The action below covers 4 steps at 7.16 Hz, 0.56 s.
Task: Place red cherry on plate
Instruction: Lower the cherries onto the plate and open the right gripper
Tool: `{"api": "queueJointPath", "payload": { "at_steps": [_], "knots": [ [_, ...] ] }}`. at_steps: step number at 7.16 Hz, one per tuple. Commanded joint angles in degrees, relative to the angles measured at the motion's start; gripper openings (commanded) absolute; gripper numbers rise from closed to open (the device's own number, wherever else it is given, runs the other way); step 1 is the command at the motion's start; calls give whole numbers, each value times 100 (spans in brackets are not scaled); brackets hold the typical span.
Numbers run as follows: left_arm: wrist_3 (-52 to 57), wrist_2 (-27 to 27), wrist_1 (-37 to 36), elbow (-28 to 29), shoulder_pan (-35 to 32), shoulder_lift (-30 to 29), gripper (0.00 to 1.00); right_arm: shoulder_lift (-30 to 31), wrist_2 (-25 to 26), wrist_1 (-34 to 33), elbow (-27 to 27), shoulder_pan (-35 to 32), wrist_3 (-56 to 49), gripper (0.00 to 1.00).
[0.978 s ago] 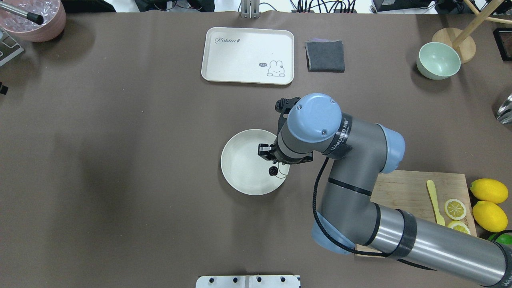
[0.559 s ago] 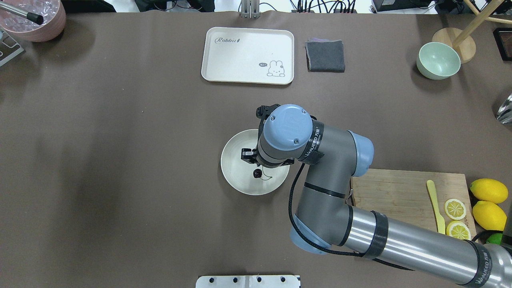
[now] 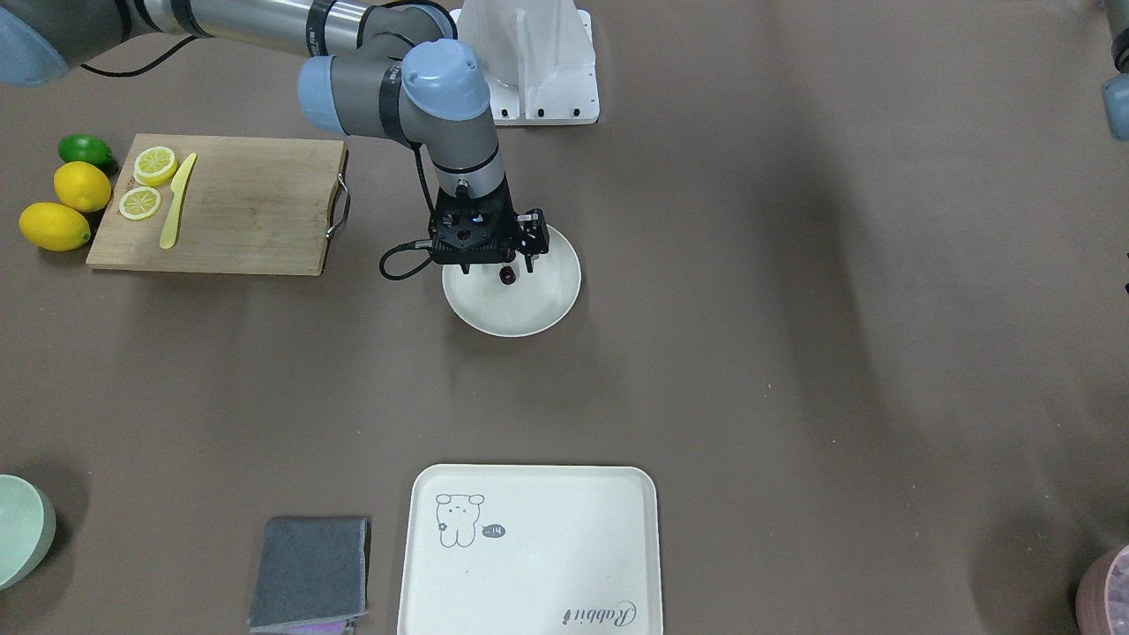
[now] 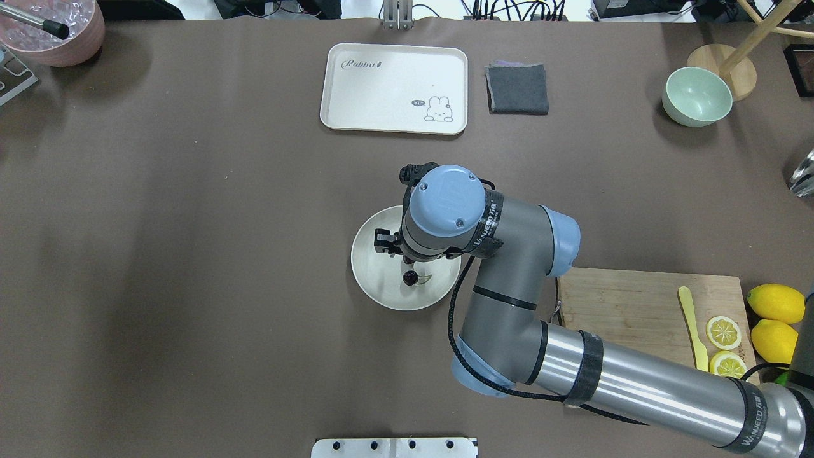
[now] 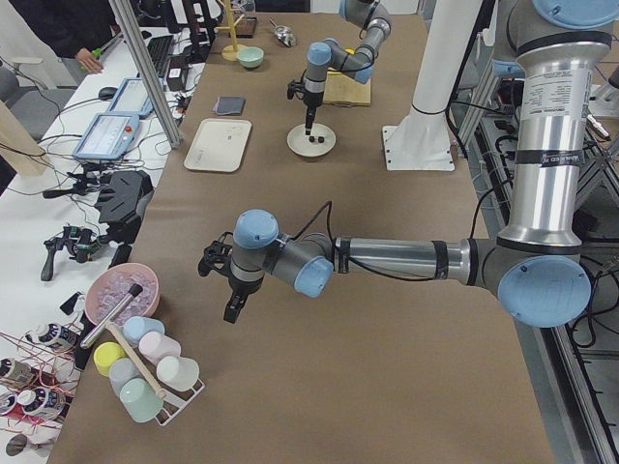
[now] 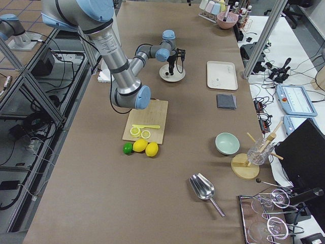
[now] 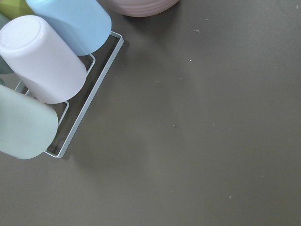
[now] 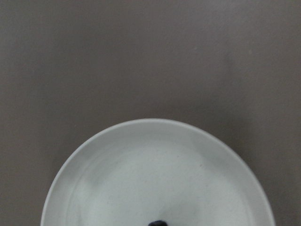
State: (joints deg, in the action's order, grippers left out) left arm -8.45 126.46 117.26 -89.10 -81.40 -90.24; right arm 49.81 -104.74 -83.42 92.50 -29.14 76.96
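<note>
Hovering over the plate (image 3: 520,313), the right tool (image 3: 504,265) stands directly above the cherry (image 3: 508,276), which sits near the plate's centre, inside the rim. The tool does not grip it. Judged: leaving it needs no sideways travel, only a vertical retreat.

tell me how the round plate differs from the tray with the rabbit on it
The plate is round; the tray is rectangular with rounded corners, and larger. The plate is plain; the tray carries a rabbit drawing and the word Rabbit. The red cherry shows within the plate's rim; the tray shows no fruit. Both are shallow, cream-white and lie flat on the brown table.
</note>
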Motion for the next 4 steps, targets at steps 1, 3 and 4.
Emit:
{"api": "queueJointPath", "payload": {
  "at_steps": [1,3,4],
  "knots": [
    [19,2,7,6,-25,181,98,526,-1103,-873,626,-1174,-738,100],
    [19,10,16,-20,-25,200,98,1901,-1513,-1839,1844,-2406,-2806,100],
    [19,10,8,-11,-25,200,98,2675,-1818,-2010,2147,-3204,-4062,100]
  ]
}}
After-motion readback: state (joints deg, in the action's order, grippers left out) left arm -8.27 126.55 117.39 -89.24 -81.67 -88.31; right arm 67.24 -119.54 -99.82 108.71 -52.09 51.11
